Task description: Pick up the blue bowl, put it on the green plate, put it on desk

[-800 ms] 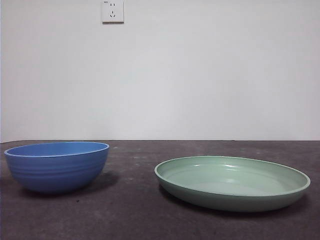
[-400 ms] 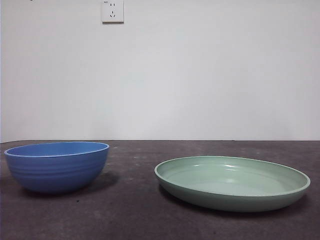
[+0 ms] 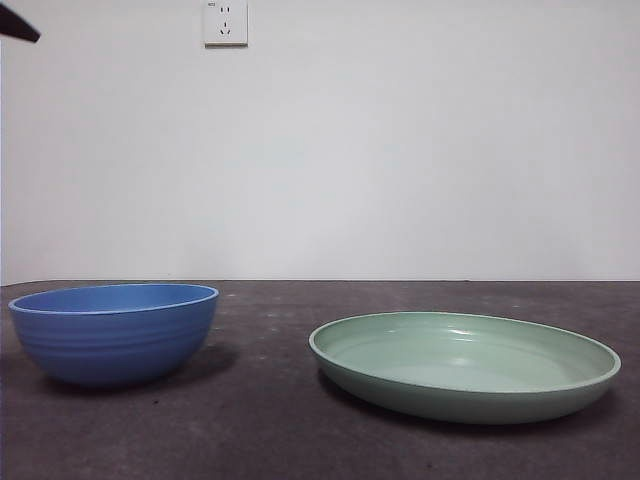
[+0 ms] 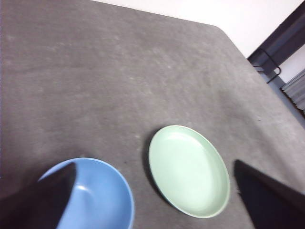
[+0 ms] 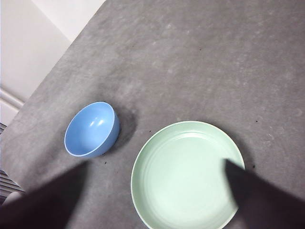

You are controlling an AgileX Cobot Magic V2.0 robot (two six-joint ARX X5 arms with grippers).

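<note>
The blue bowl stands upright on the desk at the left, with nothing in it. Beside it on the right lies the green plate, apart from the bowl and bare. In the left wrist view my left gripper hangs high above the bowl and plate, jaws open. My right gripper is also high and open, over the plate, with the bowl off to one side. A black arm tip shows at the front view's top left corner.
A white wall with a socket stands behind the desk. The desk's far corner and a dark frame beyond it show in the left wrist view.
A black arm tip has come into the top left corner of the front view. Bowl and plate have not moved.
</note>
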